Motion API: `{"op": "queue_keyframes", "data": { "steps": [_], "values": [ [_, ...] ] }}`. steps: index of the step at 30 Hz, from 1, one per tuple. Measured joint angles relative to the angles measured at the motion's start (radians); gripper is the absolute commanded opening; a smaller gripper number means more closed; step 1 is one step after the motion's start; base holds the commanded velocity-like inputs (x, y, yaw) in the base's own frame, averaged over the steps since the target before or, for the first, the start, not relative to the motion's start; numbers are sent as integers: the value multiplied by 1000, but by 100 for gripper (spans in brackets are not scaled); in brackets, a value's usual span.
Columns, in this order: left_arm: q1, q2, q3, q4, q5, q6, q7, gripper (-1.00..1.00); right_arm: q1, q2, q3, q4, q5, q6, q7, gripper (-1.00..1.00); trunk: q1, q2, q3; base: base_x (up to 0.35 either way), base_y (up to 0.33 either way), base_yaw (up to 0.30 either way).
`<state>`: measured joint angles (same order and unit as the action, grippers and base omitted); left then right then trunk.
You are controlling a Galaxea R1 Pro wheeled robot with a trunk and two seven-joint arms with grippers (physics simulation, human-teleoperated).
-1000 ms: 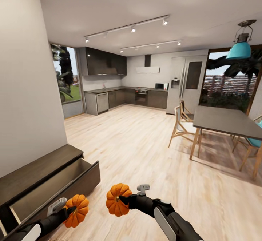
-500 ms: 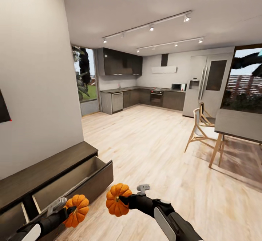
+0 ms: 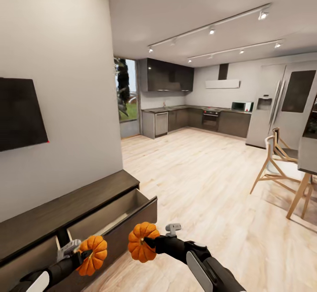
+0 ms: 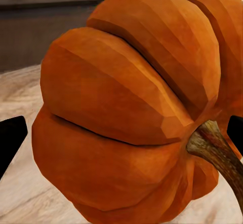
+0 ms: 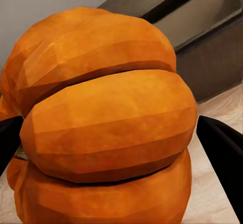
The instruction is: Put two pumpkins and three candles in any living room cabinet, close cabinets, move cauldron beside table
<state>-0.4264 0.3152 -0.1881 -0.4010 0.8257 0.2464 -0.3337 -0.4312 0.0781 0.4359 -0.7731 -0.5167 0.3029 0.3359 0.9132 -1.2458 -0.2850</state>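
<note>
Left gripper [image 3: 85, 253]: clamped on a pumpkin, my black fingertips showing at either side of it in the left wrist view, jaws spread only as wide as the fruit.
Left pumpkin [image 3: 92, 254]: bright orange and ribbed, held low in front of me just above the pale wood floor; its brown stem [image 4: 215, 148] curls out to one side in the left wrist view.
Right gripper [image 3: 147, 241]: also closed around a pumpkin, dark fingers [image 5: 223, 150] pressing its flanks (a snug hold, from what the right wrist view gives me).
Right pumpkin [image 3: 142, 241]: hanging just beside the left one, a small gap between the two, at about the same height.
Cabinet [image 3: 66, 215]: the long, low, dark-brown unit runs along the wall just beyond my left gripper.
Open drawer [image 3: 119, 217]: pulled out from the cabinet's near end, pale inside, its dark front right behind and between the two pumpkins in the head view.
TV [image 3: 20, 113]: a dark screen on the white wall, above the cabinet.
Floor [image 3: 202, 195]: light planks stretching ahead of both grippers toward the kitchen.
Kitchen cupboards [image 3: 193, 120]: grey, far ahead against the back wall.
Dining chair [image 3: 275, 164]: wooden, well off beyond my right gripper, beside a table edge.
</note>
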Motion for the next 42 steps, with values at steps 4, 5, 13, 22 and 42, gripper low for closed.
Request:
{"op": "queue_keyframes", "data": {
  "steps": [4,5,13,22,42],
  "values": [
    [0,0,-1,0,0,0,0,-100,0,0,0,0,0,0,0,-100,0,0,0,144,214,274],
    [0,0,-1,0,0,0,0,-100,0,0,0,0,0,0,0,-100,0,0,0,128,222,274],
    [0,0,-1,0,2,0,0,-100,0,1,0,0,0,0,-1,-100,0,0,0,124,224,274],
    [1,0,-2,0,1,0,0,-100,0,1,0,0,-1,1,0,-100,0,0,0,132,223,274],
    [1,0,-2,0,-3,0,-1,-100,0,0,-1,0,-2,2,2,-100,0,0,0,147,123,274]
  ]
}}
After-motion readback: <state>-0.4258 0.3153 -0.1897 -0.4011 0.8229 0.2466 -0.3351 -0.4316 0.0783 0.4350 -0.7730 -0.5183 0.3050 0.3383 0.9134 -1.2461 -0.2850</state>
